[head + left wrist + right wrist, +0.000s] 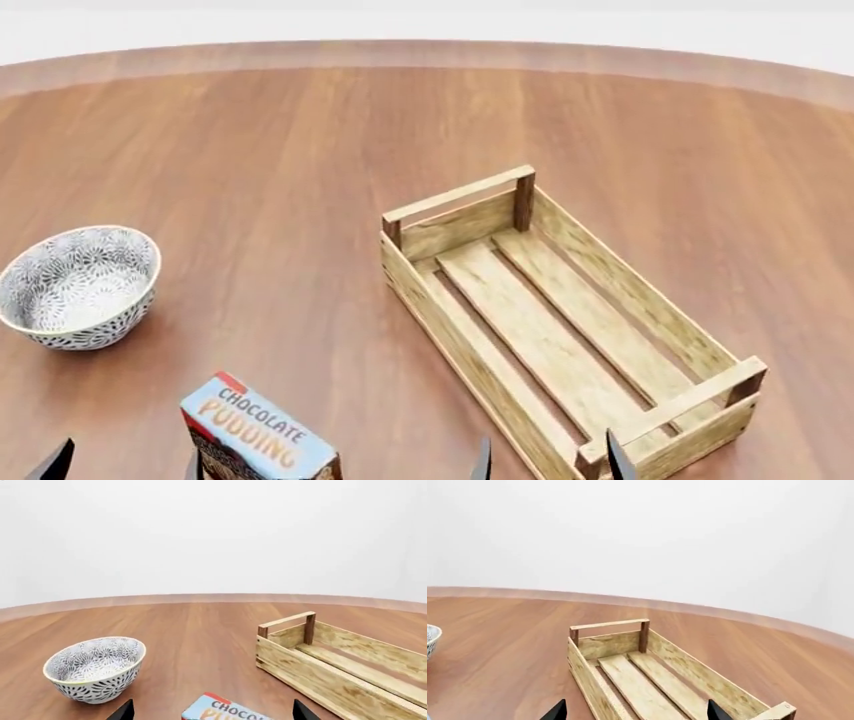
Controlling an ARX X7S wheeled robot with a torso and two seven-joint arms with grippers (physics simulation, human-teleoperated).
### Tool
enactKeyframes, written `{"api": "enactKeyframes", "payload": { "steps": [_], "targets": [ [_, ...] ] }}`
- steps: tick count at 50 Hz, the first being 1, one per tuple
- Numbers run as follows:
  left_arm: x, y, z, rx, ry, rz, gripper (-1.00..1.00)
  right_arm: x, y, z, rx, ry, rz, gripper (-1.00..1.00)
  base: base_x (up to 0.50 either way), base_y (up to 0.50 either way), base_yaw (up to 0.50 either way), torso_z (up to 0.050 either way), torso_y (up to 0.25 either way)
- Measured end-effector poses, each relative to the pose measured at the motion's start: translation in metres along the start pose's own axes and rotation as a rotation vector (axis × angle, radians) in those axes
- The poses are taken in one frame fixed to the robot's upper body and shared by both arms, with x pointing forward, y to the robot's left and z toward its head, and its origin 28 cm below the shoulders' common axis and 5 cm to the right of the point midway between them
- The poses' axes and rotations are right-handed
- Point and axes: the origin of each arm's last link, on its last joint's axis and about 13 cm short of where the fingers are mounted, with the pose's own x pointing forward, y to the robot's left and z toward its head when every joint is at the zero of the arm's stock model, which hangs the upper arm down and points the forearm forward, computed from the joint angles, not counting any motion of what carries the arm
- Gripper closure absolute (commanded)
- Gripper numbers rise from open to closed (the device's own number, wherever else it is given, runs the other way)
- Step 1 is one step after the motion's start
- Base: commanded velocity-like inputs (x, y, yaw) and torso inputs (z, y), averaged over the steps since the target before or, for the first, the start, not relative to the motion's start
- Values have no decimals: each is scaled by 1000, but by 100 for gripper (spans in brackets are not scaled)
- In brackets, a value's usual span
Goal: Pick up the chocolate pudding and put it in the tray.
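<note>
One chocolate pudding (256,436) lies on the table (267,160) at the near edge of the head view, its long axis slanting away leftward, beyond the open jaws of the left gripper (130,462). One tray (567,325) lies diagonally to its right, one bowl (78,285) to its left. The right gripper (549,458) also has its jaws apart, holding nothing, by the tray's near end.

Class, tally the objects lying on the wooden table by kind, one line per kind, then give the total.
Chocolate pudding carton: 1
Patterned bowl: 1
Wooden slat tray: 1
Total: 3
</note>
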Motion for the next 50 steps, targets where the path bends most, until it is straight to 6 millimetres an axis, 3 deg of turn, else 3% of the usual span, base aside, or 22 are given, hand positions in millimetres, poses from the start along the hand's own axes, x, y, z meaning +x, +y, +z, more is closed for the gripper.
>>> {"api": "enactKeyframes", "payload": {
  "steps": [15, 24, 50],
  "targets": [
    [-2, 0, 2, 0, -8, -2, -100, 0, -1, 3, -2, -3, 0, -100, 353, 45, 0, 0, 0],
    [-3, 1, 3, 1, -11, -3, -100, -2, -1, 2, 7, 4, 13, -100, 0, 0, 0, 0, 0],
    [-6, -1, 4, 6, -12, -11, -100, -36, -12, -11, 24, 40, 204, -100, 0, 0, 0, 0, 0]
  ]
}}
